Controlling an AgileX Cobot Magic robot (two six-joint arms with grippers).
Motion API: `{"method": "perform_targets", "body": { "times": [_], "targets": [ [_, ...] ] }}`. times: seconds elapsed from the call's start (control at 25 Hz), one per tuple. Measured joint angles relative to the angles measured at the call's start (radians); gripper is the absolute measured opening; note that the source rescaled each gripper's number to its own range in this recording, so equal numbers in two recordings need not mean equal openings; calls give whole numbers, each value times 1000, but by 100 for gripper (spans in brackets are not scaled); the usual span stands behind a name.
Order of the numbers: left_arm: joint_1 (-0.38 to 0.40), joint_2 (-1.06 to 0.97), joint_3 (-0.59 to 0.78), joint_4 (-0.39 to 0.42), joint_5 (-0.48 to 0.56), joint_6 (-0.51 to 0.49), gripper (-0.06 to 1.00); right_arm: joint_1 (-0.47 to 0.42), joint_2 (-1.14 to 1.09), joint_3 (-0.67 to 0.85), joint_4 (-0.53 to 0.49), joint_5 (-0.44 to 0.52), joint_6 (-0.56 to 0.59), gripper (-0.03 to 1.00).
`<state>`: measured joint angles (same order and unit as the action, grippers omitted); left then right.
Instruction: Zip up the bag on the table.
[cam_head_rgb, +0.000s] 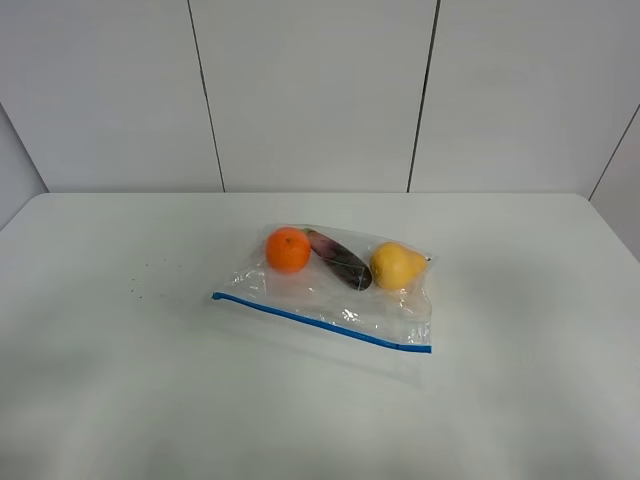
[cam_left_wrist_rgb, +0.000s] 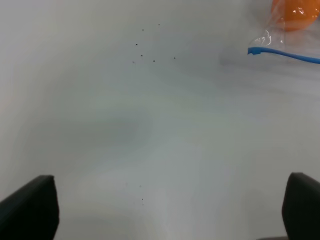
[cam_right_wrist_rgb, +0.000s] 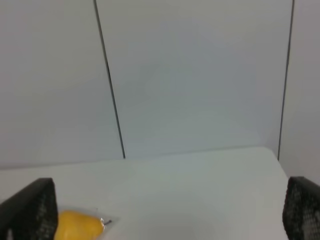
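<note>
Surface: white, flat, rounded far corners; grey panelled wall behind its far edge.
Bag: clear plastic, lying flat near the middle of the surface, a little toward the far edge and slightly right of centre.
Zipper strip: blue, along the bag's near edge, running askew, its right end nearer the front edge of the surface.
Contents: orange at the left, dark purple eggplant in the middle, yellow pear at the right; all sit along the bag's far side.
Specks: small dark dots on the surface left of the bag.
Left tool: jaws spread wide, nothing between them, bare surface below; bag corner and orange at the frame's edge.
Right tool: jaws spread wide, nothing held; faces the wall, pear just in view.
Overhead view: neither tool visible.
</note>
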<state>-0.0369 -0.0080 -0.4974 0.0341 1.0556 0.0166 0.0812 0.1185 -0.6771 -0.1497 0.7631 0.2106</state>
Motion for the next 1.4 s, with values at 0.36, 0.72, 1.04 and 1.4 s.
{"method": "perform_targets", "body": {
  "times": [0.36,0.72,1.04,1.4],
  "targets": [
    [0,0,0,0,0,0,100,0,-124,1,-4,121,6,100],
    [0,0,0,0,0,0,100,0,-124,58,0,183,24,100],
    [0,0,0,0,0,0,100,0,-124,90,1,262,5,100],
    [0,0,0,0,0,0,100,0,-124,171,23,267,-18,100]
  ]
}}
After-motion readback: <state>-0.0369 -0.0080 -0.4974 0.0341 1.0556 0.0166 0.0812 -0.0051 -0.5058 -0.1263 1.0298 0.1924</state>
